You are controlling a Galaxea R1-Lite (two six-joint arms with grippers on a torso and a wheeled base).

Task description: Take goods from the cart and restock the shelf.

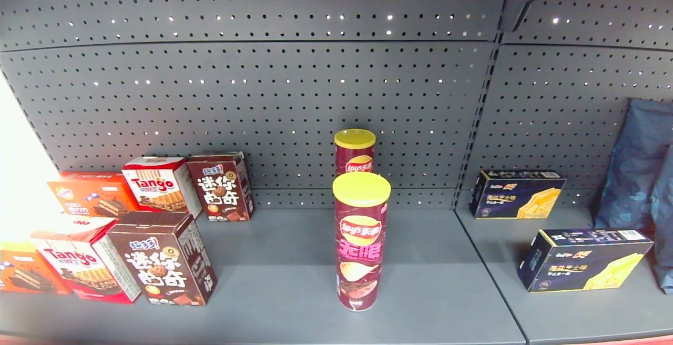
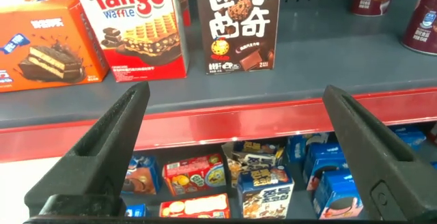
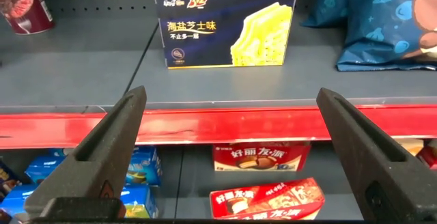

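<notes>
The grey shelf [image 1: 284, 282] carries two maroon chip cans with yellow lids, one in front [image 1: 360, 240] and one behind [image 1: 355, 151]. At its left stand two Tango wafer boxes [image 1: 84, 266], two brown cookie boxes [image 1: 165, 261] and orange boxes [image 1: 92, 195]. Two dark blue cheese-cracker boxes [image 1: 583, 258] lie on the right section. My left gripper [image 2: 235, 91] is open and empty, level with the red shelf edge [image 2: 225, 125], in front of the front Tango box [image 2: 140, 26] and the front cookie box [image 2: 235, 22]. My right gripper [image 3: 232, 93] is open and empty before a blue cracker box [image 3: 225, 24].
Blue bags [image 1: 639, 166] lean at the far right of the shelf. A perforated back panel [image 1: 263, 98] closes the rear. Under the red edge a lower shelf holds several small snack boxes [image 2: 263, 190] and red pie boxes [image 3: 263, 157]. Bare shelf floor lies either side of the cans.
</notes>
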